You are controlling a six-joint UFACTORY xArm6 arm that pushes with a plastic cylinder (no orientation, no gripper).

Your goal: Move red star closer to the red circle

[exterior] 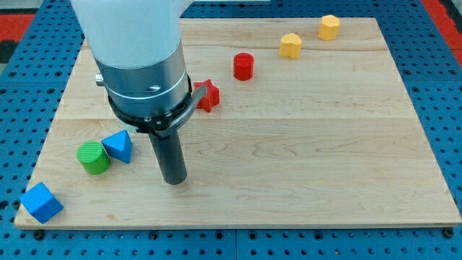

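No jaws here, just my tip (173,180) resting on the table (325,166), near-left of the red star (208,95), well placed to push it toward the red circle (244,66).

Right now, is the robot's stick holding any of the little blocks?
Nothing is held. My tip rests on bare wood, touching no block. The red star-shaped block sits above it toward the view's top, and the red round block beyond that.

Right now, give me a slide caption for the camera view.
My tip rests below the red star, which sits just left of the red circle on the wooden board.
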